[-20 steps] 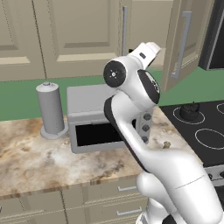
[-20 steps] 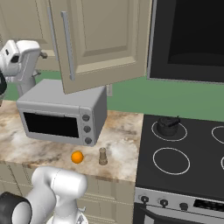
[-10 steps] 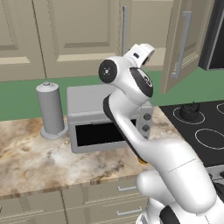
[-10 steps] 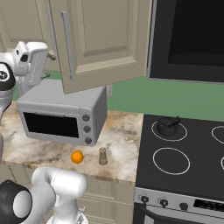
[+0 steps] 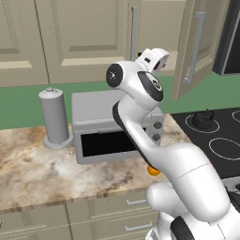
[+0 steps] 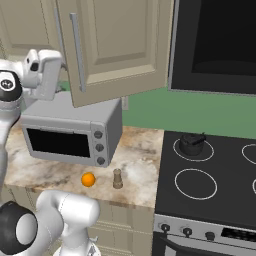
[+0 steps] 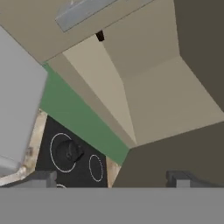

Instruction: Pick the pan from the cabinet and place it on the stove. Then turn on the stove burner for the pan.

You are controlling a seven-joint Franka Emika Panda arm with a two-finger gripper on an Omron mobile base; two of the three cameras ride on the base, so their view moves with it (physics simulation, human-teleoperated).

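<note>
Reaching into the open cabinet (image 6: pixel 120 45) is the step in hand, and it goes best if the arm clears the swung-out door and the toaster oven (image 6: pixel 70 132) on the worktop (image 6: pixel 140 150) before aiming along the plain beige shelf (image 7: pixel 170 100). The stove (image 6: pixel 210 175) waits to the right, its rear ring taken by a small dark pot (image 6: pixel 191 143). The hand (image 7: pixel 113 177), fingers spread wide and empty, should stay so; where the pan lies I cannot tell.
</note>
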